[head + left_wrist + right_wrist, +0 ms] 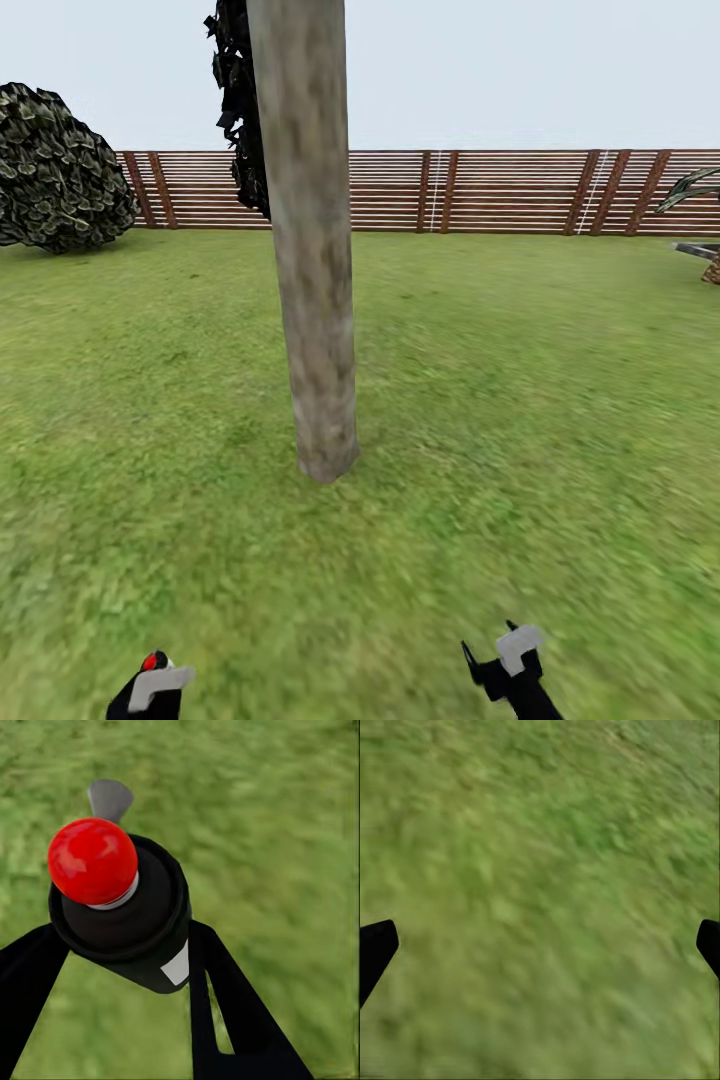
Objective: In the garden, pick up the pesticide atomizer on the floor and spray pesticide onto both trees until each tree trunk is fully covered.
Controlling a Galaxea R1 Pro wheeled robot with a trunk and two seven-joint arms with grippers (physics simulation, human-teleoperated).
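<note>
Straight ahead of the robot on the lawn stands one tree trunk, a thick mottled grey-beige column leaning slightly, its foot planted in the grass well short of the slatted wooden fence behind it. Near the trunk's foot, toward the robot, both arms hang low: the left tool is clenched around the pesticide atomizer, while the right tool is released, its fingers spread wide over bare grass with nothing between them. The step in hand seems to be spraying this trunk, and doing it well probably means raising the left arm so the nozzle faces the bark squarely, then sweeping from the foot upward and around the column, since full cover is asked for and the far side of the trunk is hidden from here. The left wrist view gives what the head view cannot: the bottle's dark body held between the fingers, its red cap, a small white label and the grey nozzle pointing out over the grass, not yet at the trunk. The head view alone places the trunk, a round bush to its left by the fence, and dark foliage behind it.
</note>
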